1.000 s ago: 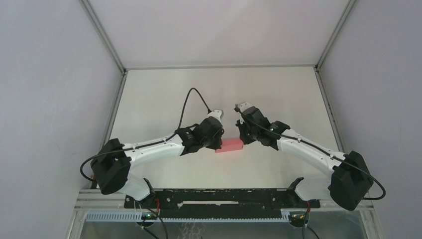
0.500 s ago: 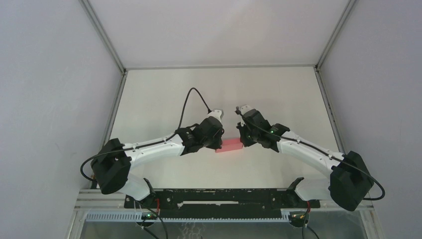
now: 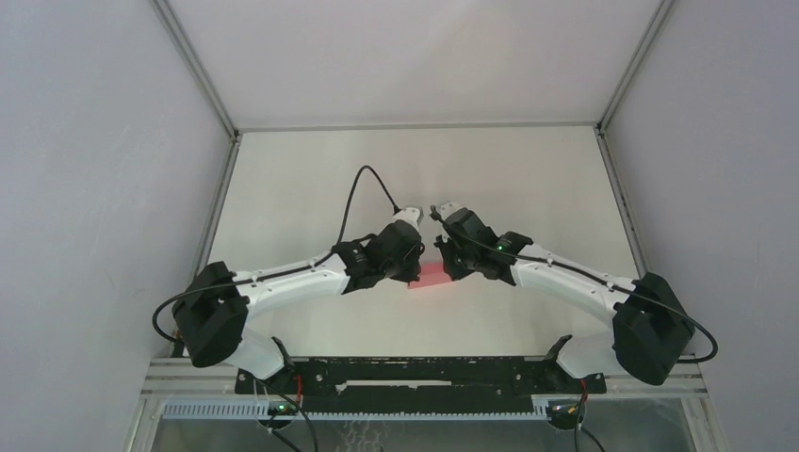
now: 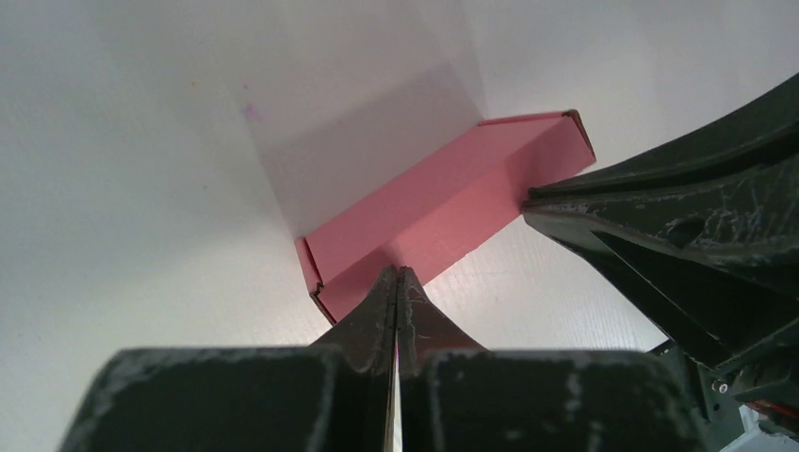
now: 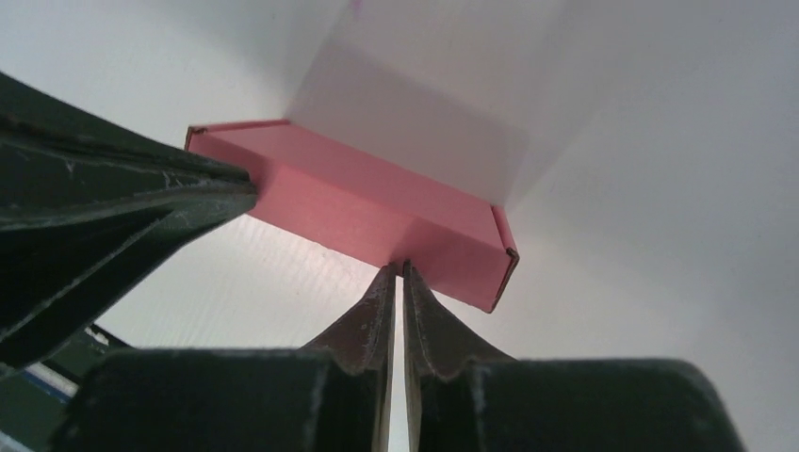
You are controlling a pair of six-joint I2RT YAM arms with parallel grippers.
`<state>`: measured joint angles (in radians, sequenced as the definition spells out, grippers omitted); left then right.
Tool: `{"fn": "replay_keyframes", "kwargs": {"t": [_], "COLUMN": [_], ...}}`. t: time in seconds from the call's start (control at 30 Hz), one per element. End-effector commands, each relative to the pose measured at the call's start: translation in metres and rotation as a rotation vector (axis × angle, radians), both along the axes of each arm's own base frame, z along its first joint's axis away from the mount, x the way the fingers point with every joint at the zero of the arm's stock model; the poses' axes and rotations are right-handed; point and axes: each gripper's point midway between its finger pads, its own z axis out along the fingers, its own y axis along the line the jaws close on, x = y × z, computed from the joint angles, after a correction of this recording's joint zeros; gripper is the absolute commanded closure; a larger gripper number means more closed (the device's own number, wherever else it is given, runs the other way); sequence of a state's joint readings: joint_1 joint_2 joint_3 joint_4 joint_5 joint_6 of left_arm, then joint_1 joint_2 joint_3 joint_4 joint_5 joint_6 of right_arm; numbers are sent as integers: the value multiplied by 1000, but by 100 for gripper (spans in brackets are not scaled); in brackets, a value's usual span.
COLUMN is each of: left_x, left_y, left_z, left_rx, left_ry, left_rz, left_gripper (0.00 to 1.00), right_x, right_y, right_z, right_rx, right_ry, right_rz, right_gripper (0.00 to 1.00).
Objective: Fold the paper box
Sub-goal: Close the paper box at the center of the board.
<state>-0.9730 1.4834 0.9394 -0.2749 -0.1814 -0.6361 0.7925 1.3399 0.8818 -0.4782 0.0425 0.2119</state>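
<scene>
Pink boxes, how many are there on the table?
1. The paper box lies on the table near the middle, between the left gripper and the right gripper. Another could hide under the arms.

White arms (image 3: 283,280), bulky black joints (image 3: 212,322), looping black cables (image 3: 364,169).

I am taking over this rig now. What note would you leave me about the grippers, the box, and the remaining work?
Left gripper: shut, tips against the near long wall of the paper box.
Right gripper: looks shut, tips at the same wall, further right; a pinch cannot be confirmed.
Box: on the table, between both grippers.
Done: side walls are folded up.
Left: the box probably needs closing.
</scene>
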Motion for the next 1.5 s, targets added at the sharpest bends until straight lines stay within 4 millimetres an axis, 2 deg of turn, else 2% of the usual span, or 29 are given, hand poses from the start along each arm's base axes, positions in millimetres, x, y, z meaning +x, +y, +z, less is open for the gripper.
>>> {"fn": "replay_keyframes", "kwargs": {"t": [0.0, 0.07, 0.13, 0.43, 0.53, 0.77, 0.9, 1.0, 1.13, 1.33, 1.47], "left_x": [-11, -10, -8, 0, 4, 8, 10, 11, 12, 14, 15], "left_y": [20, 17, 15, 7, 5, 1, 0, -1, 4, 12, 14], "left_z": [-30, -29, -29, -26, -24, -20, -18, -14, -5, 13, 11], "left_rx": [142, 140, 140, 147, 149, 150, 153, 150, 152, 143, 149], "left_ry": [64, 58, 54, 23, 14, -2, -8, -14, -31, -65, -62], "left_rz": [-18, -25, -29, -48, -50, -57, -60, -62, -49, -32, -27], "left_gripper": [100, 100, 100, 100, 100, 100, 100, 99, 94, 90, 90], "right_x": [4, 3, 4, 18, 24, 30, 33, 29, 26, 27, 32], "right_y": [7, 4, 3, 1, -1, 1, 0, 0, -6, -8, -2], "right_z": [-9, -16, -13, 35, 43, 34, 17, 2, -8, -6, 15], "right_rx": [19, 15, 23, 122, 145, 128, 97, 93, 84, 101, 152], "right_ry": [16, 36, 26, -93, -107, -83, -54, 0, 31, 36, -24], "right_rz": [-26, -36, -41, -64, -73, -72, -77, -70, -87, -91, -79], "right_gripper": [87, 87, 88, 86, 85, 85, 85, 85, 85, 85, 83]}}
